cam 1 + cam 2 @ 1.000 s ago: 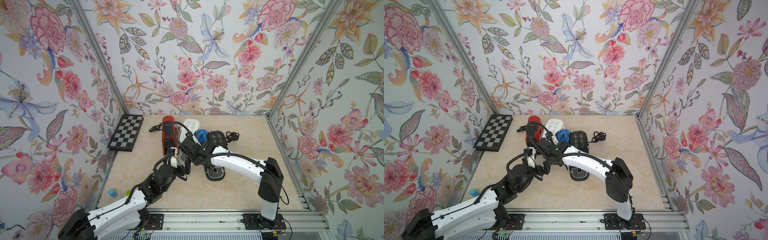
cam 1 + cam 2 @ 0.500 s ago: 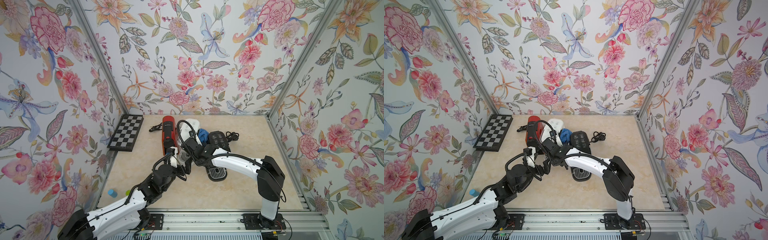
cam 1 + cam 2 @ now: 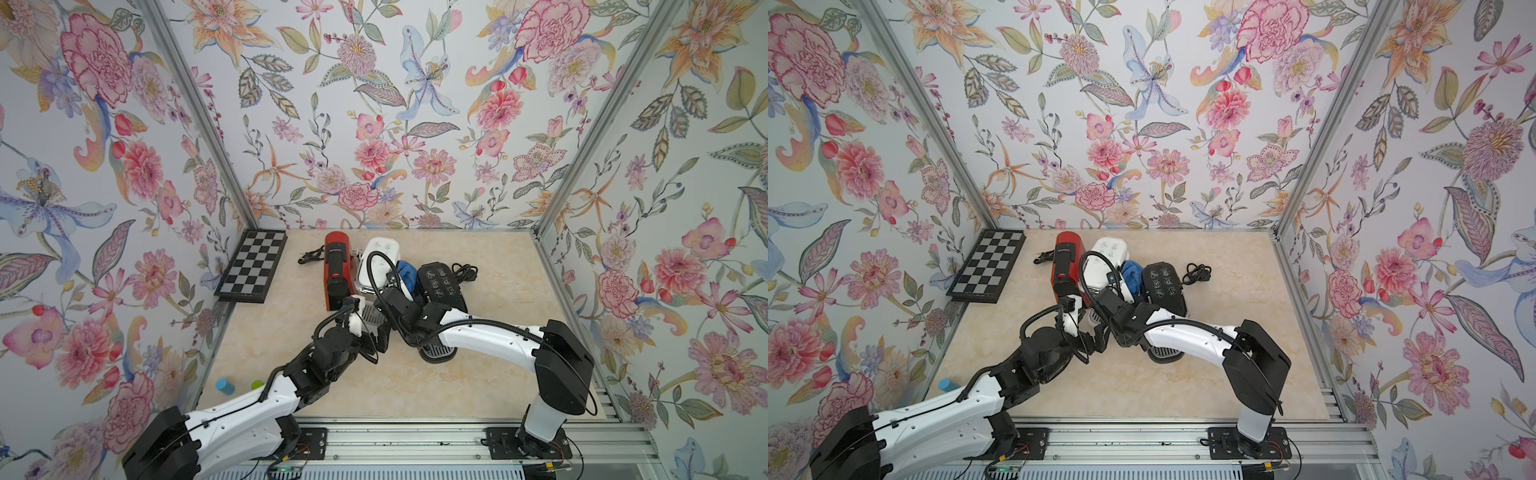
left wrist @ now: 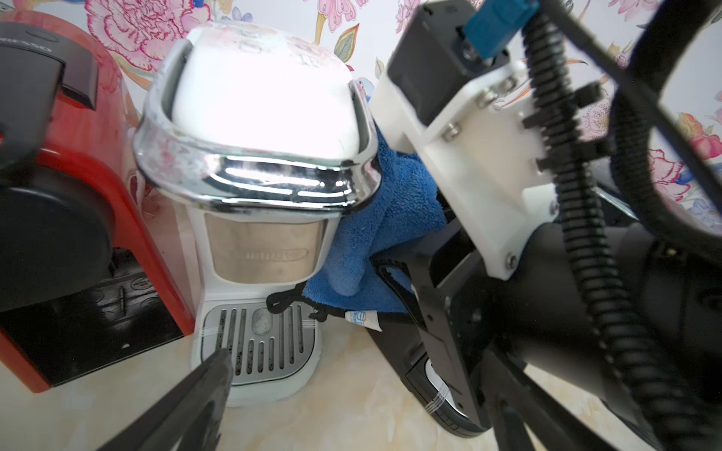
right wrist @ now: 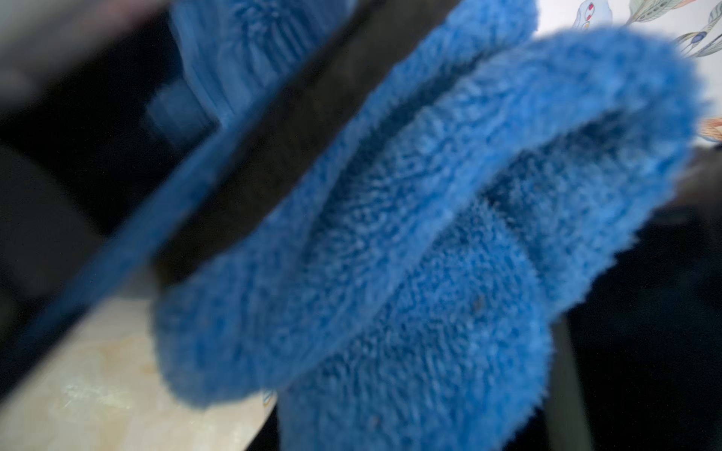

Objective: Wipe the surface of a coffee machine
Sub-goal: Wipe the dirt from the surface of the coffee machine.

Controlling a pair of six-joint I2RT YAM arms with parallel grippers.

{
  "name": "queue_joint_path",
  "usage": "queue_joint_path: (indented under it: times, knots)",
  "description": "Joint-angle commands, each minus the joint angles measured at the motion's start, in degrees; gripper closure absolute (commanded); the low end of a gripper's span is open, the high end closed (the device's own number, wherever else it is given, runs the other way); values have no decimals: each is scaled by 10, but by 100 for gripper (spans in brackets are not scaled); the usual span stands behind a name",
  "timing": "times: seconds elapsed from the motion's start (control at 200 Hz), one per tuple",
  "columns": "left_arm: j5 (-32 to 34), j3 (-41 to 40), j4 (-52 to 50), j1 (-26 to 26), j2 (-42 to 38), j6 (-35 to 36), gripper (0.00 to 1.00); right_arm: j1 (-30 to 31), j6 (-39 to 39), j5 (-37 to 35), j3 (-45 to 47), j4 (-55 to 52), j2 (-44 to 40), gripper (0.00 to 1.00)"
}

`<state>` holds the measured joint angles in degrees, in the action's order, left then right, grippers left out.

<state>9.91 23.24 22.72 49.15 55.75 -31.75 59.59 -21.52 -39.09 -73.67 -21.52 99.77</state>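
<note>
Coffee machine (image 3: 378, 259), white, just beside red machine (image 3: 334, 266) | blue cloth (image 3: 406, 272) clamped in right pincer (image 3: 400, 284) against its far flank | pincer rolled, cloth barely shifted: wipe judged hardly advanced | left pincer (image 3: 380, 343) wide, empty

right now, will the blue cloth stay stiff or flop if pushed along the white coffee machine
Probably floppy: the blue cloth hangs in soft folds beside the white coffee machine. Its fuzzy pile likely grips rather than slides. Its loose black loop could snag the drip tray.
</note>
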Motion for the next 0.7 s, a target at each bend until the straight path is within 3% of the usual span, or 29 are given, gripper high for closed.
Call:
queue_joint_path:
  times: [0.0, 0.69]
  knots:
    - [15, 25, 27, -5, 9, -10, 1, 12, 24, 11, 28, -8, -17, 69]
    - [32, 17, 27, -4, -3, -25, 1, -33, -31, 117, 206, 117, 4, 69]
